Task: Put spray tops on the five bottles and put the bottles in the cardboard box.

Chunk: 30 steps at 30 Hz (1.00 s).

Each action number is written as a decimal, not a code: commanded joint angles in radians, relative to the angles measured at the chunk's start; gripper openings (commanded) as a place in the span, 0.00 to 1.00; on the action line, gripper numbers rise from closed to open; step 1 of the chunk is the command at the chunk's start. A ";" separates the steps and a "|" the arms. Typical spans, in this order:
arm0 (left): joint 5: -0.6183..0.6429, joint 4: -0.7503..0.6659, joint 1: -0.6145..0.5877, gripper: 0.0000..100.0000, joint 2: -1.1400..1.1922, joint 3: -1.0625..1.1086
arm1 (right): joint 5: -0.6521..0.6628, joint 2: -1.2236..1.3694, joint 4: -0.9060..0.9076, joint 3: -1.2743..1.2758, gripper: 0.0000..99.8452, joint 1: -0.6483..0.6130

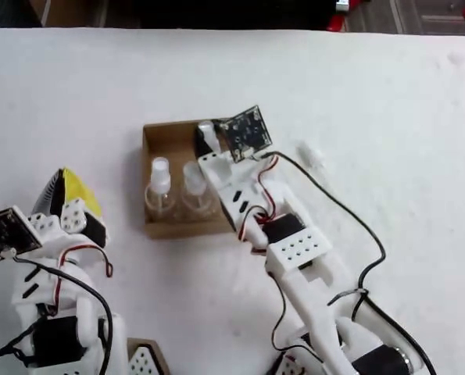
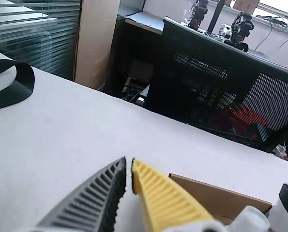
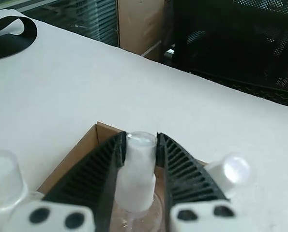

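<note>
An open cardboard box [image 1: 155,141] lies mid-table with two clear bottles in it, each with a white spray top [image 1: 161,186] [image 1: 194,187]. My right gripper [image 1: 206,144] hangs over the box's right side, shut on the white spray top of a third bottle [image 3: 136,181], which stands upright between the black fingers [image 3: 93,169]. The box's far corner [image 3: 98,129] shows just beyond. My left gripper [image 2: 128,169] sits near the table's left front, its grey and yellow fingers shut with nothing between them. Past it, the box wall [image 2: 216,198] is in sight.
A small clear and white piece [image 1: 310,154] lies on the table right of the box; it looks like a white cap [image 3: 231,169] in the right wrist view. A black strap [image 2: 10,84] lies far off to the left. Open tabletop surrounds the box.
</note>
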 commanded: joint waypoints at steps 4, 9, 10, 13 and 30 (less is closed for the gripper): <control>-0.005 -0.031 -0.007 0.02 -0.005 -0.003 | -0.008 -0.031 -0.007 -0.006 0.13 -0.012; -0.005 -0.031 -0.007 0.02 -0.005 -0.003 | -0.008 -0.044 -0.005 -0.006 0.15 -0.013; -0.005 -0.031 -0.007 0.02 -0.005 -0.003 | -0.008 -0.044 -0.005 -0.008 0.15 -0.013; -0.005 -0.031 -0.007 0.02 -0.005 -0.003 | -0.008 -0.044 -0.002 -0.009 0.15 -0.013; -0.005 -0.031 -0.007 0.02 -0.005 -0.003 | -0.121 0.137 0.570 -0.532 0.22 -0.024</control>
